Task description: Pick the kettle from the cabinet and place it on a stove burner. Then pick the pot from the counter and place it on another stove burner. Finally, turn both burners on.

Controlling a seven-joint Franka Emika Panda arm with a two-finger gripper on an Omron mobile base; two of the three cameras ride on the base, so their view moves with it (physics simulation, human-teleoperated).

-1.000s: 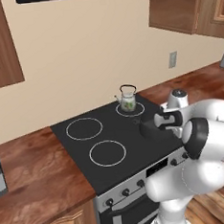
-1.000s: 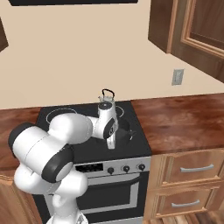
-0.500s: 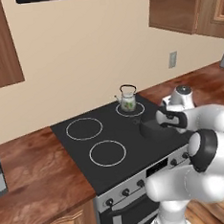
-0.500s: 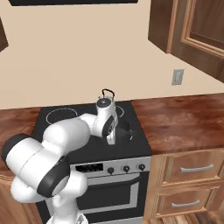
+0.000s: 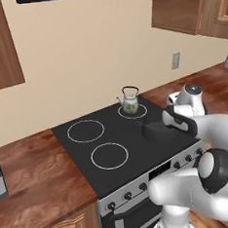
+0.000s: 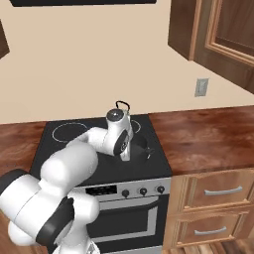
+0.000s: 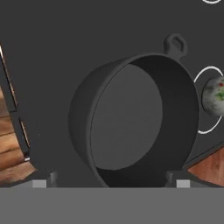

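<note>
Two vessels: both stood on the cooktop (image 5: pixel 113 135) — neither on the counter (image 6: pixel 208 134).
Kettle: the kettle (image 5: pixel 130 102) sat upright inside the far right burner ring (image 5: pixel 133 111), near the wall; in the hand view it showed as a leaf-printed blur (image 7: pixel 214 96) at the right edge, on a white ring.
Pot: the pot (image 7: pixel 135 118) rested on the black glass at the near right of the cooktop, apart from the kettle; from the left base view it was a dark shape (image 5: pixel 156 131) partly behind the hand. Whether it sat square on a ring could not be told, as the pot hid the spot.
Gripper: the gripper (image 7: pixel 111 181) hung just over the pot with its fingertips (image 7: pixel 43 181) spread wide, one to each side of the near rim, gripping nothing.
Free burners: the far left ring (image 5: pixel 85 131) and near left ring (image 5: pixel 110 155) were bare.
Done, by my reading: kettle placed; pot apparently set down and let go.
Left: turning both burners on — the knobs (image 6: pixel 143 191) on the steel front looked untouched, though their settings were too small to read.
</note>
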